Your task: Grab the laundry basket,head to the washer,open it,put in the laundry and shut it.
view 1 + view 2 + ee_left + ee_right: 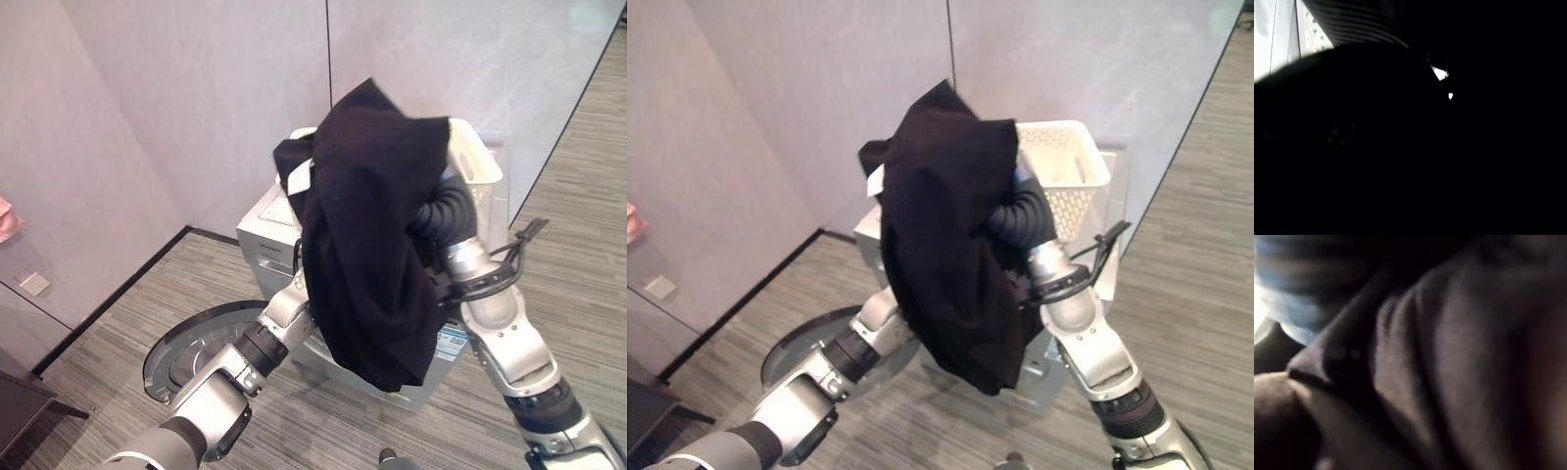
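The washer (269, 240) stood against the wall, its round door (191, 354) swung open low at the robot's left. On top sat the white laundry basket (1068, 162). A black garment (367, 245) hung lifted between both arms, long axis vertical, above and right of the open door — the left arm nearer the door. Cloth hid both hands, so their fingers could not be read.

The washer (269, 235) stands on the striped floor (578, 245), basket (1068, 162) on top
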Tool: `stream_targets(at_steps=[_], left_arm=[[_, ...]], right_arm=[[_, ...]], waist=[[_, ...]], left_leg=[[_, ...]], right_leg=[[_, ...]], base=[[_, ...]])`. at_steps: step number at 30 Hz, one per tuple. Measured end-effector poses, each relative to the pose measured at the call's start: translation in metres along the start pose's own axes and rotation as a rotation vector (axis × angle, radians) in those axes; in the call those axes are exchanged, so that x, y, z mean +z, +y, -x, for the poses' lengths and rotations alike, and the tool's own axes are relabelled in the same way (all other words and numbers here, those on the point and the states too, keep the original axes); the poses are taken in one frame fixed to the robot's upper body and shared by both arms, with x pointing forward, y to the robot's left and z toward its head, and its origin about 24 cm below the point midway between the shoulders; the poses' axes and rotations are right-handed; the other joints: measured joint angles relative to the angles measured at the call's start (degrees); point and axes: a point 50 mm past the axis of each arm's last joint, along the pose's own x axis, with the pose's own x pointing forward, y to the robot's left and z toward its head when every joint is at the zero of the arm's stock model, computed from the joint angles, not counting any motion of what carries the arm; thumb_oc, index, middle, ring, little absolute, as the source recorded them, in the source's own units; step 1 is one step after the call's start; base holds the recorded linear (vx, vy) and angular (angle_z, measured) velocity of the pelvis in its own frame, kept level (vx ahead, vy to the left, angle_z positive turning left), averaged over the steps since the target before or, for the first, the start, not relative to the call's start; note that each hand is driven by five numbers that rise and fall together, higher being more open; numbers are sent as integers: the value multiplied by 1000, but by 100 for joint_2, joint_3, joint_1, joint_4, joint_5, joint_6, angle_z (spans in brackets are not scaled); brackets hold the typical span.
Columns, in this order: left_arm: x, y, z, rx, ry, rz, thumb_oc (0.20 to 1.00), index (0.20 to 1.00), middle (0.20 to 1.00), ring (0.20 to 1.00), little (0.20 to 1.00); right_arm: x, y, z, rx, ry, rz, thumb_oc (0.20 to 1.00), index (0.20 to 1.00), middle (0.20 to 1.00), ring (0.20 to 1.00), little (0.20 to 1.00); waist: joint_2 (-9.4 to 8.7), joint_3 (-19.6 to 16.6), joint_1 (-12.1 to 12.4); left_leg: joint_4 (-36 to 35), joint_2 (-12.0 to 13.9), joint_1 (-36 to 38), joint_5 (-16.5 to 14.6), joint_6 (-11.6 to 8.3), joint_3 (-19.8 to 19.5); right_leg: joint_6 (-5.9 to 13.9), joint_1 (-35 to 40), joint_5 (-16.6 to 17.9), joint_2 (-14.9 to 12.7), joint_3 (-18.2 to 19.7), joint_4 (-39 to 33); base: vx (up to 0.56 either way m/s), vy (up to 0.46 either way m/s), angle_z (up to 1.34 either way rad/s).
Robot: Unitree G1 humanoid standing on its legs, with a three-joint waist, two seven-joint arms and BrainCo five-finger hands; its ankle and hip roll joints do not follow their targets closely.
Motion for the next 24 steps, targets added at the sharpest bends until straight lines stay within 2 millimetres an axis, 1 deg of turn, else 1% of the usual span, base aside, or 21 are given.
stream_targets(at_steps=[4, 5, 6, 7, 8, 15, 16, 21, 22, 23, 24], left_arm=[[1, 0, 0, 7, -6, 67, 1000, 1000, 1000, 1000, 1000], [1, 0, 0, 7, -7, 67, 837, 837, 837, 837, 837], [2, 1, 0, 8, -9, 66, 492, 492, 492, 492, 492], [2, 1, 0, 8, -14, 67, 423, 423, 423, 423, 423], [2, 2, 1, 12, -19, 69, 200, 200, 200, 200, 200], [-3, 9, 7, 38, -33, 54, 200, 200, 200, 200, 200], [-4, 13, 10, 60, -42, 57, 200, 200, 200, 200, 200], [-7, 29, 21, 120, -60, 22, 200, 200, 200, 200, 200], [-7, 39, 29, 155, -76, 23, 200, 200, 200, 200, 200], [-9, 46, 36, 190, -93, 48, 200, 200, 200, 200, 200], [-12, 55, 44, 230, -92, 60, 200, 200, 200, 200, 200]], right_arm=[[-3, 6, 0, 21, 9, -24, 200, 200, 200, 200, 200], [-3, 6, 0, 21, 9, -24, 200, 200, 200, 200, 200], [-3, 6, 0, 21, 9, -24, 200, 200, 200, 200, 200], [-3, 6, 0, 21, 10, -24, 200, 200, 200, 200, 200], [-5, 6, 0, 21, 18, -23, 200, 200, 200, 200, 200], [-18, 7, 3, 39, 74, -21, 200, 200, 200, 200, 200], [-19, 8, 4, 46, 84, -24, 200, 200, 200, 200, 200], [-24, 8, 11, 42, 117, -24, 200, 200, 200, 200, 200], [-27, 8, 15, 44, 133, -26, 376, 376, 376, 376, 376], [-29, 8, 18, 46, 148, -26, 576, 576, 576, 576, 576], [-32, 8, 22, 54, 170, -27, 1000, 1000, 1000, 1000, 1000]], waist=[[-5, 4, -20], [-5, 4, -37], [-5, 4, -68], [-6, 4, -75], [-10, 7, -87], [-29, 20, -81], [-41, 28, -69], [-72, 49, -68], [-88, 60, -57], [-100, 67, -53], [-118, 80, -42]], left_leg=[[-1, -8, -2, -7, 7, 129], [-2, -10, -1, -9, 10, 136], [-2, -12, -2, -10, 11, 141], [-3, -14, -5, -12, 13, 158], [-3, -14, -11, -12, 14, 171], [-4, -12, -8, -14, 16, 214], [-4, -11, -13, -14, 16, 265], [-3, 1, -13, -14, 17, 282], [-3, 10, -17, -14, 17, 286], [-3, 15, -8, -14, 17, 290], [-3, 20, -16, -15, 18, 290]], right_leg=[[4, -107, -8, 14, 139, 60], [5, -115, -9, 15, 151, 67], [6, -126, -10, 14, 159, 78], [9, -150, -13, 15, 176, 94], [7, -167, -14, 17, 186, 106], [-13, -239, -47, 17, 227, 199], [-18, -274, -51, 22, 252, 218], [-26, -275, -43, 44, 270, 214], [-29, -276, -40, 56, 271, 207], [-31, -269, -42, 65, 275, 199], [-35, -272, -43, 70, 281, 186]], base=[[2, 7, -15], [11, 0, -9], [10, -5, -7], [2, -5, -7], [-1, -4, -7], [0, -6, -3], [-4, -20, -12], [-2, -4, -2], [0, 0, 0], [-15, -38, -2], [0, 0, 0]])
